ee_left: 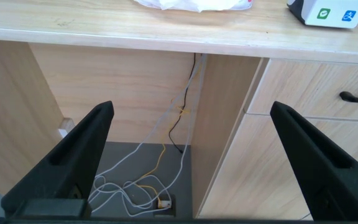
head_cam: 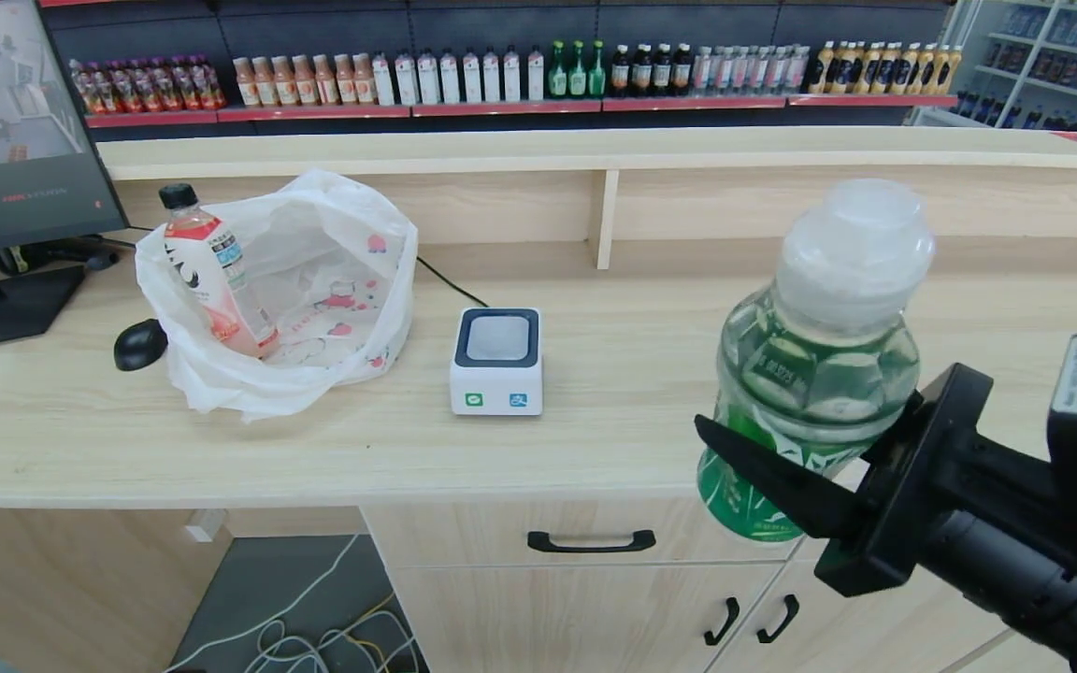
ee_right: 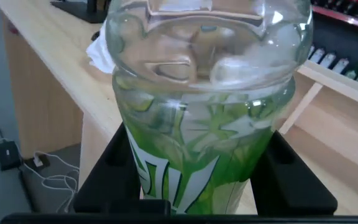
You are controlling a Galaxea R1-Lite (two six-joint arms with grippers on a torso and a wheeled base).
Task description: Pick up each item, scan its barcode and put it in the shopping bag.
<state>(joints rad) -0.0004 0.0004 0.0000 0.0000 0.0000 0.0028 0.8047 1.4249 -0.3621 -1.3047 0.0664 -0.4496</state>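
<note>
My right gripper (head_cam: 810, 449) is shut on a green bottle (head_cam: 810, 374) with a clear cap, held upright above the counter's front edge at the right. The same green bottle (ee_right: 197, 124) looms between the black fingers (ee_right: 114, 162) in the right wrist view. A white barcode scanner (head_cam: 495, 361) sits mid-counter. Left of it stands the white shopping bag (head_cam: 314, 290), with a pink drink bottle (head_cam: 211, 271) leaning inside it. My left gripper (ee_left: 191, 155) is held open in front of the counter, a little above the height of its top, facing the cabinet; the scanner (ee_left: 325, 12) and the bag (ee_left: 194, 5) peek in above it.
A monitor (head_cam: 6, 121) on a stand occupies the counter's far left, with a black mouse (head_cam: 139, 344) beside the bag. A raised wooden ledge (head_cam: 595, 150) runs along the back. Drawers with black handles (head_cam: 591, 541) sit under the counter; cables (ee_left: 148, 180) lie on the floor.
</note>
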